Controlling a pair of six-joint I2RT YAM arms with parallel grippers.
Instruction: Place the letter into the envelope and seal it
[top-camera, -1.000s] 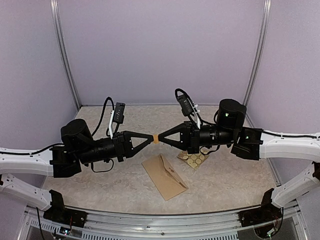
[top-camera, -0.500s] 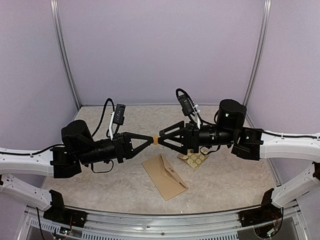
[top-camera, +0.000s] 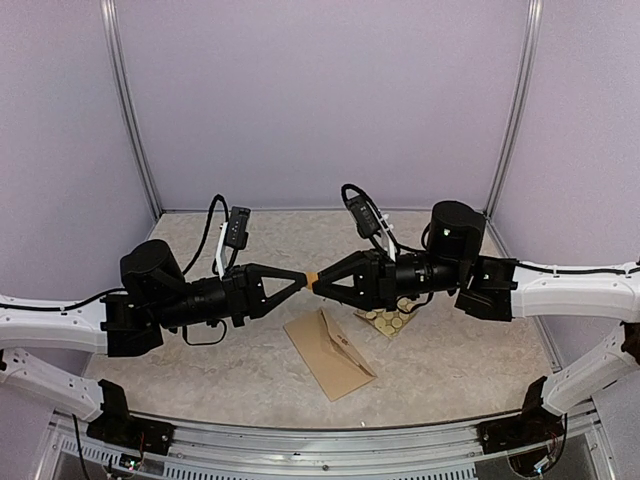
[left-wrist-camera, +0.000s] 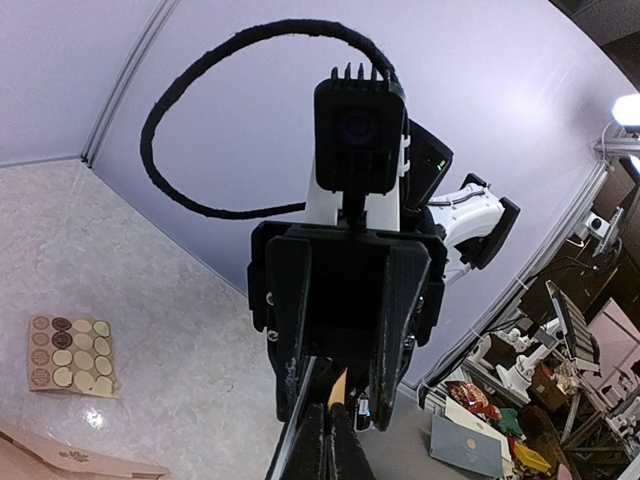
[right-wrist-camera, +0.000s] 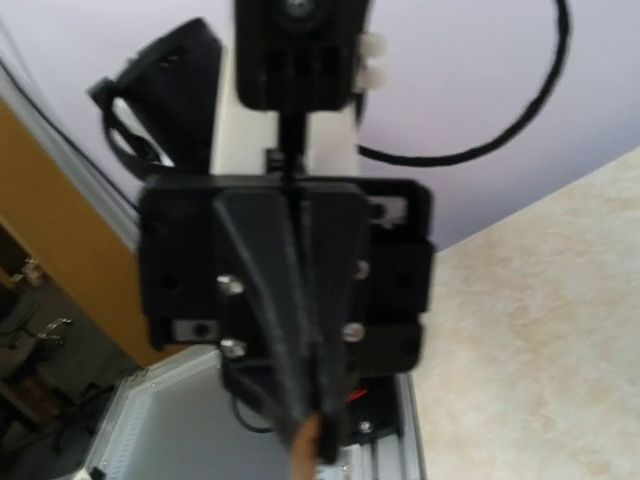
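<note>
The letter cannot be seen in any view, so I cannot tell where it is. The brown envelope (top-camera: 330, 352) lies flat on the worktop (top-camera: 470, 370), near the middle, with one corner pointing at the arms' bases (its top has a small dark pattern). In the left wrist view only a corner of it shows, at the bottom left.

At about 2 o'clock from the envelope, just beside it, lies a card of round stickers (top-camera: 388, 322), some gold and some brown.

Up at 12 o'clock from the envelope, in the air, the two arms meet tip to tip. The left gripper (top-camera: 303, 279) reaches in from 9 o'clock and is clenched tight on a small tan piece (top-camera: 312, 279). The right gripper (top-camera: 320, 283) reaches in from 3 o'clock and its tip is right at that same piece. I cannot tell if it is pinching the piece or has let go.
</note>
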